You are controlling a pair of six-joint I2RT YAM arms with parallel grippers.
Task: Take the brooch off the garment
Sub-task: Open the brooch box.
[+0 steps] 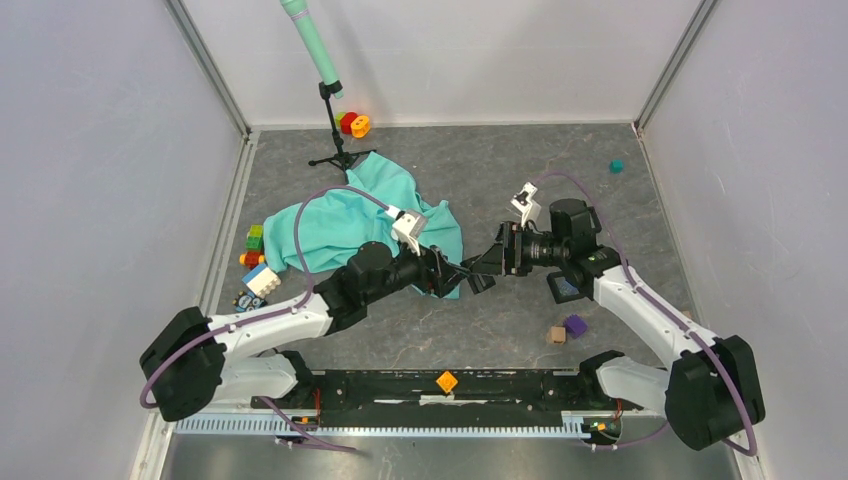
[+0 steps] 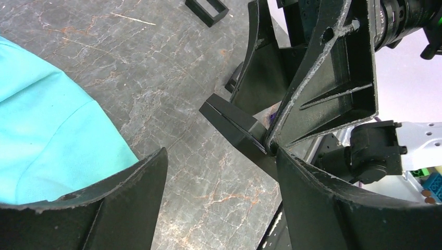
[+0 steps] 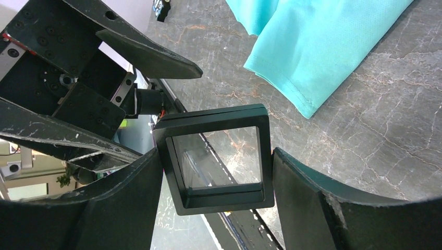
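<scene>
The turquoise-green T-shirt (image 1: 360, 215) lies crumpled on the grey table left of centre; it also shows in the left wrist view (image 2: 41, 130) and the right wrist view (image 3: 318, 47). My right gripper (image 1: 482, 268) (image 3: 216, 177) is shut on a small black square frame with a clear pane (image 3: 216, 156), held above the table just off the shirt's right hem. My left gripper (image 1: 445, 272) (image 2: 221, 192) is open and empty, its tips right against the right gripper and the frame (image 2: 234, 130). I cannot tell whether this frame is the brooch; nothing else brooch-like shows.
Toy blocks (image 1: 255, 250) and a white-blue block (image 1: 262, 280) lie left of the shirt. A microphone stand (image 1: 335, 130) and red and orange rings (image 1: 352, 124) are behind it. A teal cube (image 1: 616, 166) is far right; purple (image 1: 575, 325) and tan (image 1: 556, 334) cubes lie near the right arm.
</scene>
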